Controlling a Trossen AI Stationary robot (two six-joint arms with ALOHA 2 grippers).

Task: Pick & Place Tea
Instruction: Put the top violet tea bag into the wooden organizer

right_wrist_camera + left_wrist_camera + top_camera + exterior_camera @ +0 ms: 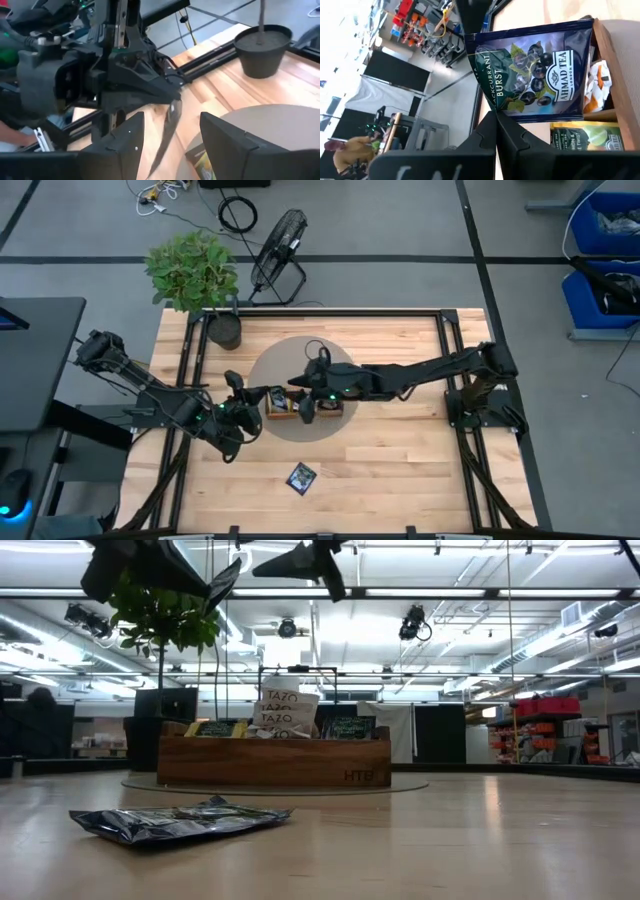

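My left gripper (496, 131) is shut on a dark navy tea sachet (535, 70), just left of the long wooden tray (322, 411) on the round grey mat. The right wrist view shows this sachet (169, 125) edge-on below the left fingers. The tray holds more sachets: yellow-green (587, 137), orange-and-white (597, 82) and pale ones standing upright (285, 710). Another dark sachet (301, 477) lies flat on the table near the near edge. My right gripper (307, 412) hovers open over the tray's middle, facing the left gripper. My left gripper pinches the navy sachet by one edge (502, 112) between its two fingers. The sachet is lifted clear of the table and tray. It hangs thin and edge-on below the fingertips (172, 97) in the right wrist view.
A black pot (225, 330) with a leafy plant (192, 270) stands at the table's far left corner. Black rails (320, 312) frame the table. A fan (280, 250) stands on the floor beyond. Bare wood lies right of the mat and along the near edge.
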